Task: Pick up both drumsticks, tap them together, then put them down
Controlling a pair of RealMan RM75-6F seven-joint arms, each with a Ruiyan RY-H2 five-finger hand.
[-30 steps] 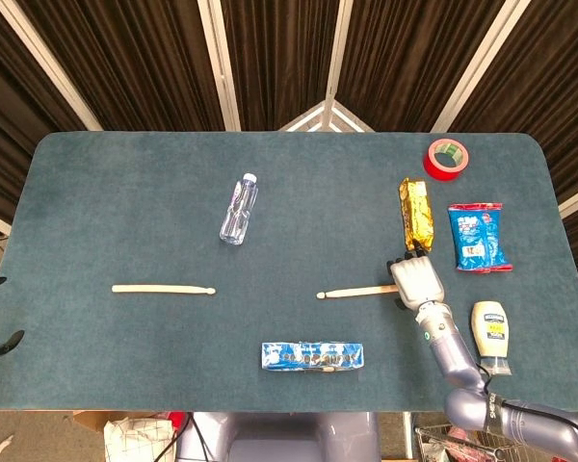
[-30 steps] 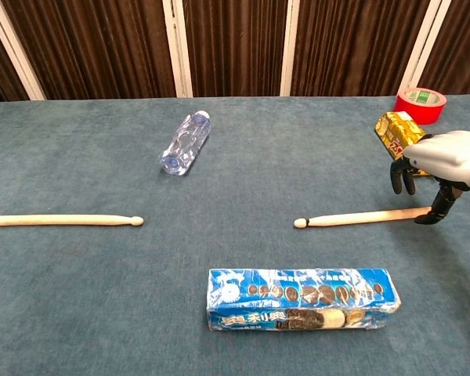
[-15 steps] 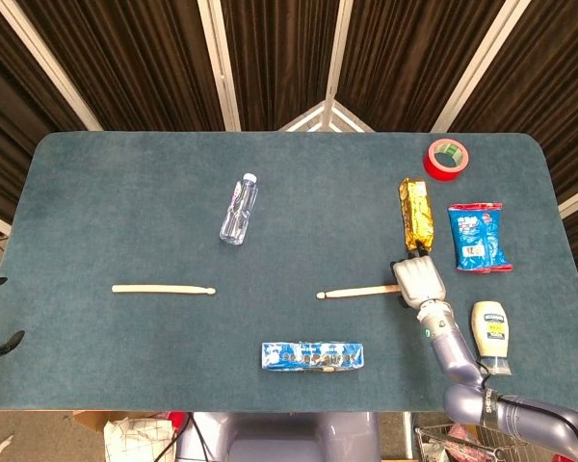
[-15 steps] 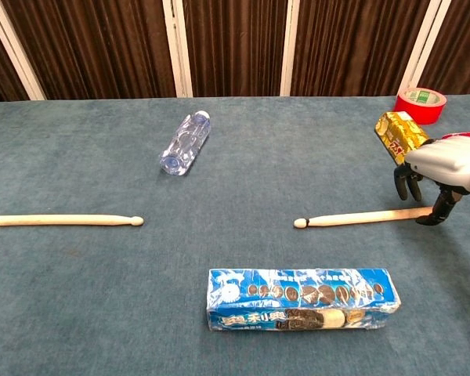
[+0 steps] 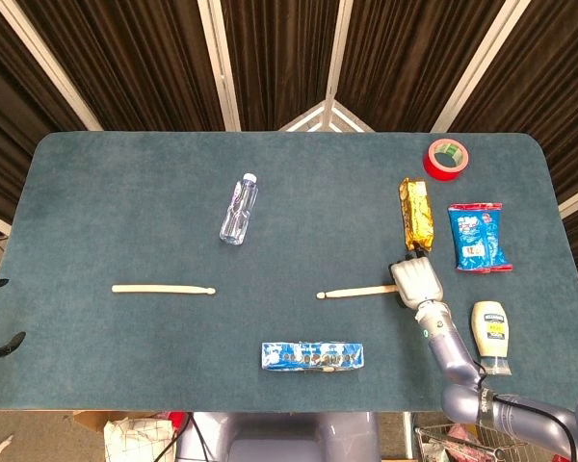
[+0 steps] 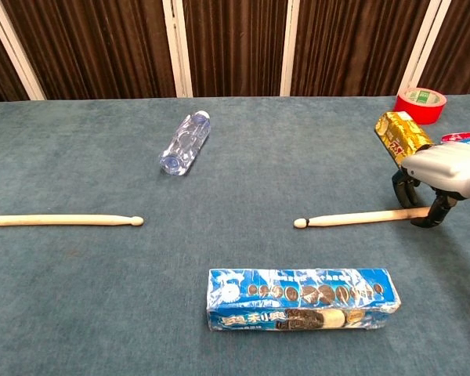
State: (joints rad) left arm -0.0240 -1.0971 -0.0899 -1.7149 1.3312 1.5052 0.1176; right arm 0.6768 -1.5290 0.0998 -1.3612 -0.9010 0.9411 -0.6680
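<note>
Drumsticks are the concern, two pale wooden ones lying flat on the blue-grey felt table point(image 6: 243, 157), well apart. At the left lies the left-hand pale wooden drumstick point(image 6: 66, 221), its tip pointing right, with nothing near it; the robot's left hand shows only at the left edge of the head view. Farther right and toward the far side lies a clear plastic water bottle point(image 6: 184, 142) on its side, and at the near middle a blue packet of sandwich biscuits point(image 6: 301, 298). To the right lies the right-hand pale wooden drumstick point(image 6: 359, 217), tip pointing left, its butt end under the right hand point(image 6: 435, 176). That hand arches over the butt, dark fingers point(image 6: 402, 190) down on the far side and the thumb down on the near side, straddling the wood; whether they already pinch it I cannot tell. Done well, the step probably wants the fingers closed squarely across the shaft a little in from the end, so the stick lifts level and does not roll toward the gold foil snack bag point(image 6: 402, 135) just beyond.
</note>
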